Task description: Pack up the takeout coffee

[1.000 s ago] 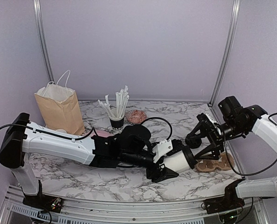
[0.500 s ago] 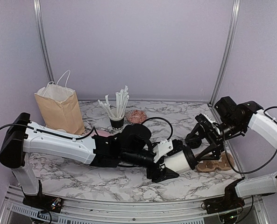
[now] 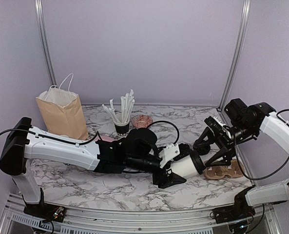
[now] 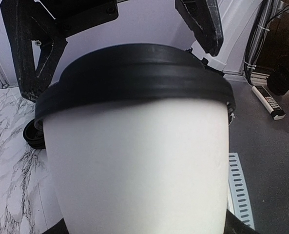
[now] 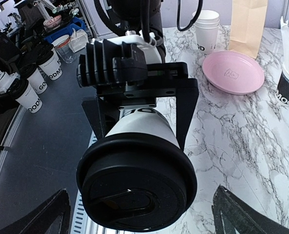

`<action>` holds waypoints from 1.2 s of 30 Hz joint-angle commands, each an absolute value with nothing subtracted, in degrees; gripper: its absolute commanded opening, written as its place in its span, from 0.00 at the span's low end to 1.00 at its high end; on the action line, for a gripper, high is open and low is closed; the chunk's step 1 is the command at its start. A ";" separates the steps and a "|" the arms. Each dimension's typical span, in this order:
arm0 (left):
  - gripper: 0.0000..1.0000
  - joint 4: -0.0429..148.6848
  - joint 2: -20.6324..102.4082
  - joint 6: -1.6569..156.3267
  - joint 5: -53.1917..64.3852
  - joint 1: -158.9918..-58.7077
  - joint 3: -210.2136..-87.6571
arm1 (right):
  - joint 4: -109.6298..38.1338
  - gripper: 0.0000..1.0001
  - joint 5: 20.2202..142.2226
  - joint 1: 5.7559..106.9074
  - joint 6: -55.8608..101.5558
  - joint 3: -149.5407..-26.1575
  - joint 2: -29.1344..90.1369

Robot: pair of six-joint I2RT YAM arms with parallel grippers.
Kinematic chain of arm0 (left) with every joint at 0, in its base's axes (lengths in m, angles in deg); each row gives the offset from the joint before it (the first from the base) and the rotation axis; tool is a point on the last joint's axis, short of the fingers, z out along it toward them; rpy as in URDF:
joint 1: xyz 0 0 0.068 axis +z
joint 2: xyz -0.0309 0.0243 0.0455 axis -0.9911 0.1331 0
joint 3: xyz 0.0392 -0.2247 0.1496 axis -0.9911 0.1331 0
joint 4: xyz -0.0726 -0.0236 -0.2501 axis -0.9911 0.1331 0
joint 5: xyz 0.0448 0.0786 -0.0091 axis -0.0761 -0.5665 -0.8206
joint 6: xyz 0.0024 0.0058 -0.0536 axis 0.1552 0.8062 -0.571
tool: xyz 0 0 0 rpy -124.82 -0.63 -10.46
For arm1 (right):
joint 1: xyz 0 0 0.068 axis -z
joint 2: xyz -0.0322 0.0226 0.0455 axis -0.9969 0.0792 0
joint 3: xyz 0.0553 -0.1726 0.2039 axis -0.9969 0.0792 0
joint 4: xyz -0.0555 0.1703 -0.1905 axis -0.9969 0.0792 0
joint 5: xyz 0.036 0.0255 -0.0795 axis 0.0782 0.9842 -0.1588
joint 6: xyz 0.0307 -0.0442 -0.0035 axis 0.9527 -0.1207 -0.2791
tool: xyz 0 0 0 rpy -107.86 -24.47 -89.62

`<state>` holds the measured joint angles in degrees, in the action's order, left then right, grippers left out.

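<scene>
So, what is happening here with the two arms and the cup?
The left gripper holds the takeout coffee sideways, its lid pointing at the right gripper, whose jaws stand wide open facing the lid but not closed on it. The paper bag stands at the back left, and the coffee is not in it.

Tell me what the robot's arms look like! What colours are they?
The left arm and right arm are smooth white tubes with chunky black joints. Thin black cables loop around them. The left pincer and right pincer are black, with two fingers each.
</scene>
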<state>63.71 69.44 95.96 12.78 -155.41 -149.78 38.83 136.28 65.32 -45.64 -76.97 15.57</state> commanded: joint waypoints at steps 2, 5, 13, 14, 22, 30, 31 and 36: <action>0.74 61.27 68.93 95.70 13.06 -155.03 -150.49 | 35.08 0.99 135.18 64.63 -40.85 -76.82 14.26; 0.74 61.05 69.11 95.19 12.58 -155.02 -150.83 | 33.12 0.99 134.36 64.40 -39.11 -76.04 13.59; 0.74 60.96 70.27 94.61 12.12 -154.94 -152.39 | 32.51 0.99 133.61 62.94 -39.05 -74.94 13.89; 0.74 60.96 70.39 94.49 11.63 -154.95 -152.54 | 33.44 0.99 134.20 62.84 -39.71 -75.01 13.97; 0.74 60.96 71.23 94.28 11.50 -154.37 -153.61 | 31.96 0.93 132.89 62.70 -38.43 -74.44 14.63; 0.76 61.04 72.60 93.81 10.67 -154.15 -154.81 | 31.29 0.76 133.21 62.69 -37.95 -75.67 15.81; 0.78 61.11 72.69 93.71 10.12 -154.16 -154.75 | 30.91 0.75 132.95 62.69 -37.33 -75.88 15.97; 0.98 61.22 71.79 93.43 1.57 -154.16 -152.66 | 27.50 0.70 127.66 62.71 -32.84 -77.50 18.35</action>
<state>63.04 72.33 93.76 8.71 -154.45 -152.47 31.14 131.38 63.22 -36.54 -74.47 16.36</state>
